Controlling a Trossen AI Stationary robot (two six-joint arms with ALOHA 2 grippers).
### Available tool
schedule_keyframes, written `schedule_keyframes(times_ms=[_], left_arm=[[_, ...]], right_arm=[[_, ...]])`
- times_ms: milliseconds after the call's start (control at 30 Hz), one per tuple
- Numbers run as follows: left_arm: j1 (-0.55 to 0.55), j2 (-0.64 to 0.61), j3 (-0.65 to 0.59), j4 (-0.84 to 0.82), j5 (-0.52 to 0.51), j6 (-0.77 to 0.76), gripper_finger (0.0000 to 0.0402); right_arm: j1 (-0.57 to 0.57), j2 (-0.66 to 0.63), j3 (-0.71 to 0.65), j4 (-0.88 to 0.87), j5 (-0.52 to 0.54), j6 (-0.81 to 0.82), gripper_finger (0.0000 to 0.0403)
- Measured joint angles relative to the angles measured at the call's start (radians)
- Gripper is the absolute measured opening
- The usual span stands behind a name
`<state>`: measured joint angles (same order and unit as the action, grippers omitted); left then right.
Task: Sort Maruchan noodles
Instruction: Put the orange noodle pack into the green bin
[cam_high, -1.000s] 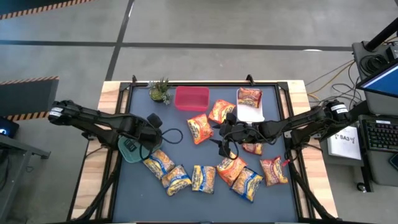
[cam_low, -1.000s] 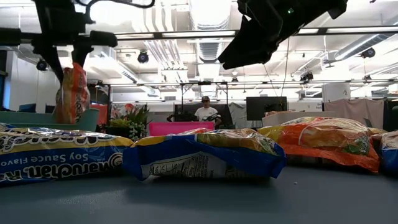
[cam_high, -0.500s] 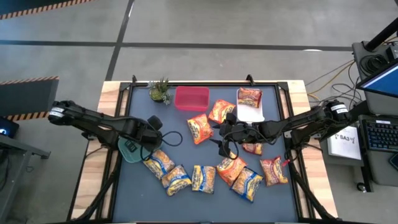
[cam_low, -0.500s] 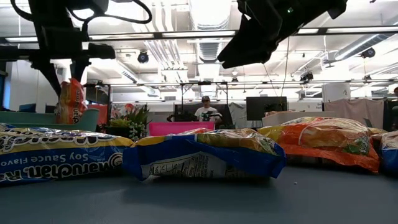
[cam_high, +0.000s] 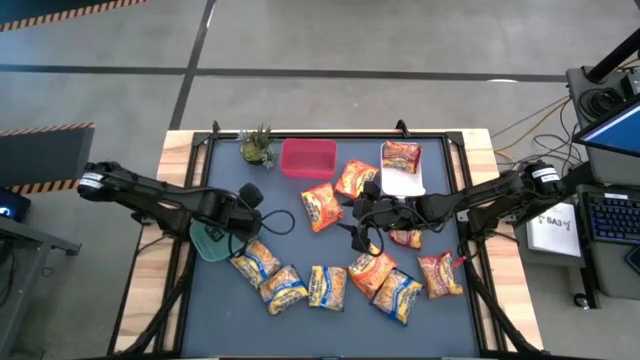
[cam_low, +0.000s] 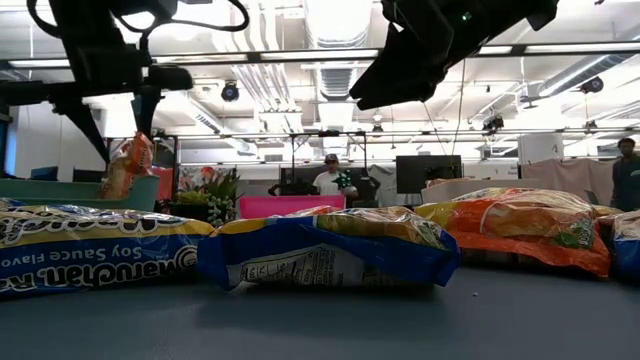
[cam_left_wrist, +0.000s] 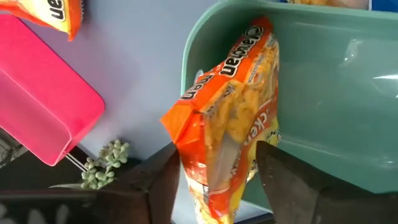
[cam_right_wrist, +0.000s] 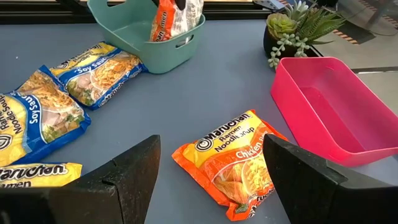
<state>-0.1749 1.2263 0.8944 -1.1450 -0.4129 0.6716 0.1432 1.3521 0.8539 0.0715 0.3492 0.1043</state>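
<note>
My left gripper hangs open over the teal bin at the table's left. An orange noodle packet stands on end in that bin, tilted, its lower end inside and its side against the bin's wall. My fingers stand on either side of its upper part. My right gripper hovers open above the table's middle, with an orange packet lying flat on the mat ahead of it. More packets, orange, red and yellow-and-blue, lie scattered across the near half.
A pink bin and a small green plant stand at the far edge. A white tray at the far right holds a red packet. In the low view, people show in the room beyond the table.
My left gripper has sunk a little toward the teal bin and opened, letting go of the orange packet. The packet hung upright above the bin before. It has dropped lower and now leans tilted inside the bin.
</note>
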Motion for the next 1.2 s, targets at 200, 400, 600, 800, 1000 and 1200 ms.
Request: schedule_keyframes(times_ms=[200, 400, 600, 800, 1000, 1200], left_arm=[[0.000, 0.000, 0.001, 0.001, -0.064, -0.001, 0.0232], [0.000, 0.000, 0.025, -0.001, -0.129, -0.038, 0.0242], [-0.001, 0.000, 0.082, -0.006, -0.157, -0.142, 0.0242], [0.000, 0.000, 0.200, 0.024, -0.172, -0.456, 0.0242], [0.000, 0.000, 0.298, 0.230, -0.043, -0.656, 0.0242], [-0.001, 0.000, 0.235, 0.603, 0.335, -0.560, 0.0242]], right_arm=[[0.000, 0.000, 0.000, 0.000, 0.000, 0.000, 0.0272], [0.000, 0.000, 0.000, 0.000, 0.000, 0.000, 0.0272], [0.000, 0.000, 0.000, -0.001, 0.000, 0.000, 0.0272], [0.000, 0.000, 0.000, -0.001, 0.000, 0.000, 0.0272], [0.000, 0.000, 0.000, 0.022, 0.000, 0.017, 0.0271], [-0.002, 0.000, 0.000, 0.021, 0.000, 0.090, 0.0253]])
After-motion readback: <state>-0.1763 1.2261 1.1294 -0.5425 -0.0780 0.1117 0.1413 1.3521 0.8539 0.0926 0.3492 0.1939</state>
